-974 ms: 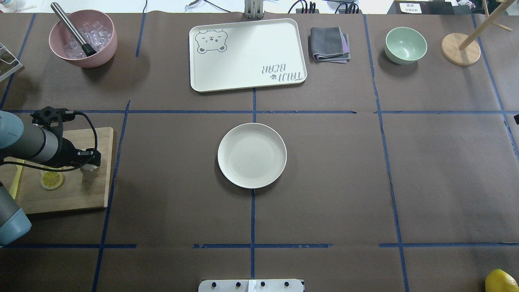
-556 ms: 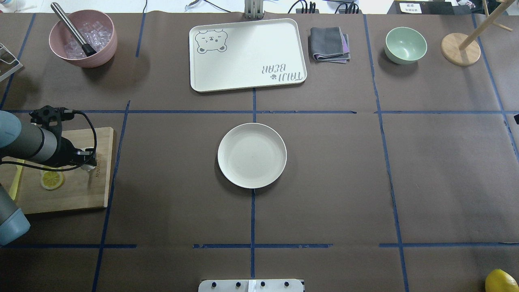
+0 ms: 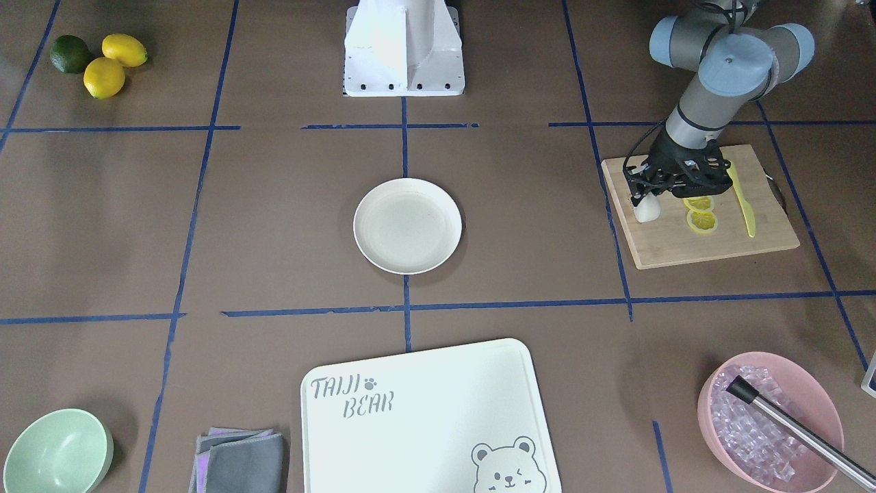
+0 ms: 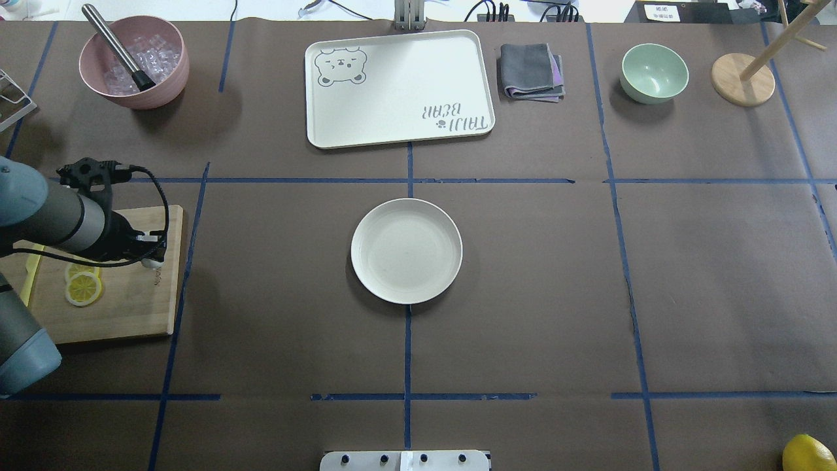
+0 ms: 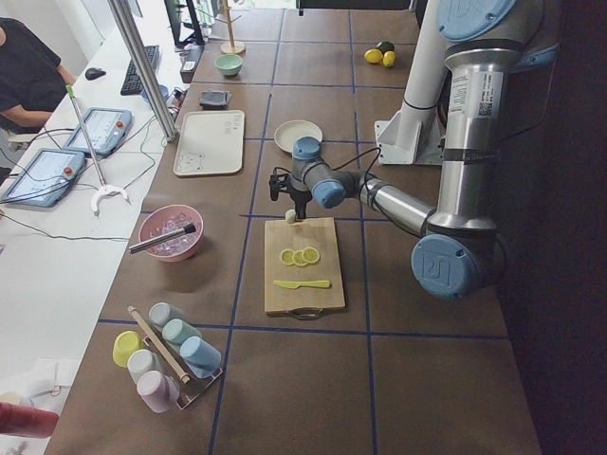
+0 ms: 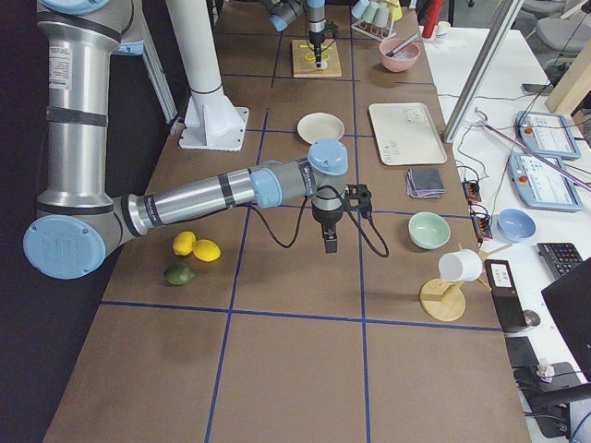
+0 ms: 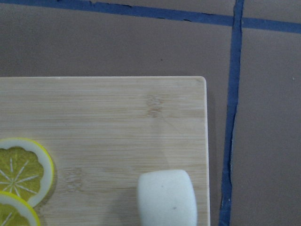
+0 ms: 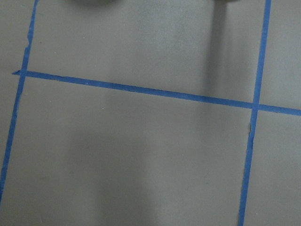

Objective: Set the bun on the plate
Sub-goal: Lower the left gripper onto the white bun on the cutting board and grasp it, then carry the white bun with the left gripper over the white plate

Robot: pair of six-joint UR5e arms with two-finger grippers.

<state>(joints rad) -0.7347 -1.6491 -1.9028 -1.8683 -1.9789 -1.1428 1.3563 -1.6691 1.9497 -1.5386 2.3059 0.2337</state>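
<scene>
Left pincer [image 3: 645, 198] gripping the bun [image 3: 647, 212]
You're seeing it clamping the bun at the board's [image 3: 684, 250] corner, near the lemon slices [image 3: 699, 212], well apart from the plate [image 3: 408, 226]; whether the right pincer [image 6: 331, 242] is open, you cannot tell.

The tray [image 3: 424, 424] reads "TAIJI BEAR" in grey letters with a paw print, next to a drawn bear face. It lies well apart from the left end effector [image 3: 645, 198], ahead and rightward. An arm label [image 5: 487, 93] and a board mark [image 4: 157, 279] are too small to read.
</scene>
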